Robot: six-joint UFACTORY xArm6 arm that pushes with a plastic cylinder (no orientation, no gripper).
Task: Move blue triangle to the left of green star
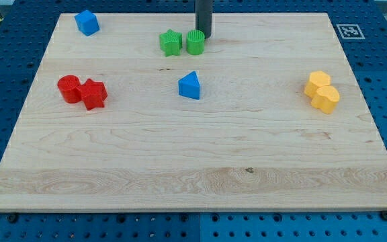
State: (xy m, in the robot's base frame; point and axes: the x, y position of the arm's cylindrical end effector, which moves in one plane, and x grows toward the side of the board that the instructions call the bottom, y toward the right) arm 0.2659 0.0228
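The blue triangle (pixel 189 86) lies near the middle of the wooden board (pixel 193 168). The green star (pixel 170 43) sits above it toward the view's top, close to a green cylinder (pixel 195 42) on its right. My tip (pixel 203 36) stands just above and to the right of the green cylinder, close to or touching it. The tip is well above the blue triangle, with the green cylinder between them.
A second blue block (pixel 86 22) lies at the top left. A red cylinder (pixel 68 89) and a red block (pixel 94 94) touch at the left. Two yellow blocks (pixel 322 91) touch at the right.
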